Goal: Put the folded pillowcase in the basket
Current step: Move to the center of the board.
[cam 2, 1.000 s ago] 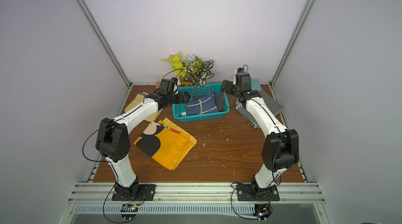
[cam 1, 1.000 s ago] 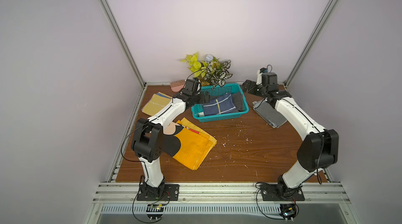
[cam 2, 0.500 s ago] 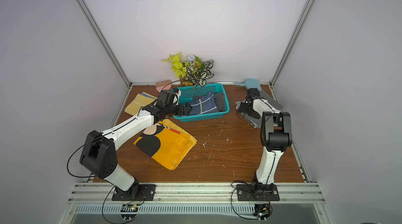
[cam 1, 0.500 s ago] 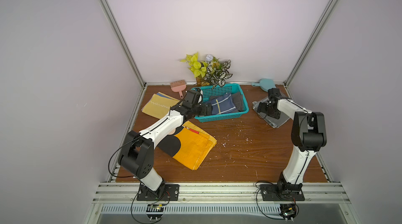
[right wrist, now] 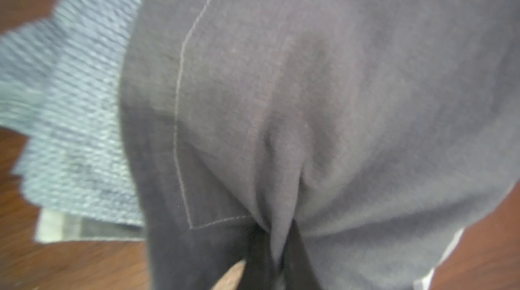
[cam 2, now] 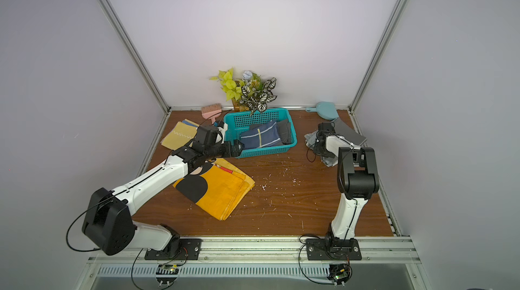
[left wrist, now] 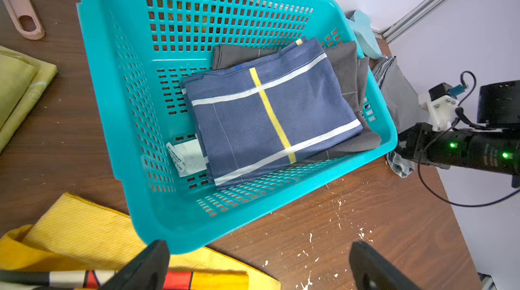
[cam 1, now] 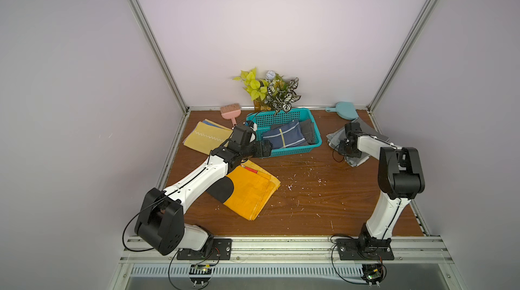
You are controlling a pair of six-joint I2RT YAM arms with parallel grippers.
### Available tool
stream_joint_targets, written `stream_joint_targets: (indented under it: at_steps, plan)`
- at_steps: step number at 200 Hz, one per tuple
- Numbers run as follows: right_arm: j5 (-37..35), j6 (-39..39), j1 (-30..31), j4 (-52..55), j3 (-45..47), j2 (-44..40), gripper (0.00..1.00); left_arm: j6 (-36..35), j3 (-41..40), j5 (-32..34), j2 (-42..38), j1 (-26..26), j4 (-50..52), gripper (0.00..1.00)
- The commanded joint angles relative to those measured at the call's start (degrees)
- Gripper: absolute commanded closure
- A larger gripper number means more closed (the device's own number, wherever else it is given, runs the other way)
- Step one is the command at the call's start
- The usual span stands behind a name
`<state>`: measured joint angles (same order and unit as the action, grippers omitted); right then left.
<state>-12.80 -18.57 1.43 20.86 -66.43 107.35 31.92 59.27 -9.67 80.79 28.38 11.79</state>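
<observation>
We count one basket (left wrist: 180, 229), two folded cloths (left wrist: 270, 122) inside, just ahead of the left gripper (left wrist: 259, 260), jaws wide. One grey pillowcase (right wrist: 337, 77) is pinched between the right gripper (right wrist: 277, 249) jaws.

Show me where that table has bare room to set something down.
Free: the wood in front of the basket, between the yellow cloth and the right arm. Crowded: the back, with plant, brush, basket, dustpan and gray cloth.
</observation>
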Motion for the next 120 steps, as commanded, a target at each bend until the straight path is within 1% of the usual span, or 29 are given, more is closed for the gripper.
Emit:
stream_joint_targets:
  at_steps: [1, 10, 25, 39, 52, 86, 101, 120]
  plan:
    - [3.99, -1.23, 2.15, 6.12, 8.41, -3.04, 1.0, 0.9, -0.55, 0.44, -1.07, 0.27, -0.19, 0.01]
    - [5.37, -2.51, 3.78, 5.59, 11.46, -5.75, 1.0, 1.06, -0.73, 0.35, -1.29, 0.27, -0.37, 0.01]
    - [10.18, -5.11, 7.71, 3.39, 17.24, -10.77, 1.0, 1.12, -1.2, 0.47, -1.76, 0.27, -0.52, 0.01]
    - [13.36, -8.9, 11.71, 1.39, 22.44, -15.56, 0.97, 1.4, -1.76, 0.64, -2.27, 0.32, -0.62, 0.01]
    - [14.89, -12.29, 15.3, 0.91, 26.35, -20.05, 0.96, 1.86, -2.86, 0.81, -3.08, 0.27, -1.21, 0.01]
    - [16.66, -20.19, 25.08, 4.4, 31.98, -33.13, 0.95, 3.34, -6.08, 0.56, -5.67, 0.33, -2.71, 0.01]
    - [17.66, -24.06, 28.25, 5.36, 33.93, -38.33, 0.95, 3.82, -7.1, 0.38, -6.41, 0.49, -2.82, 0.01]
    - [19.12, -29.2, 33.09, 4.34, 35.8, -42.65, 0.95, 4.31, -8.28, 0.64, -7.04, 0.97, -3.0, 0.01]
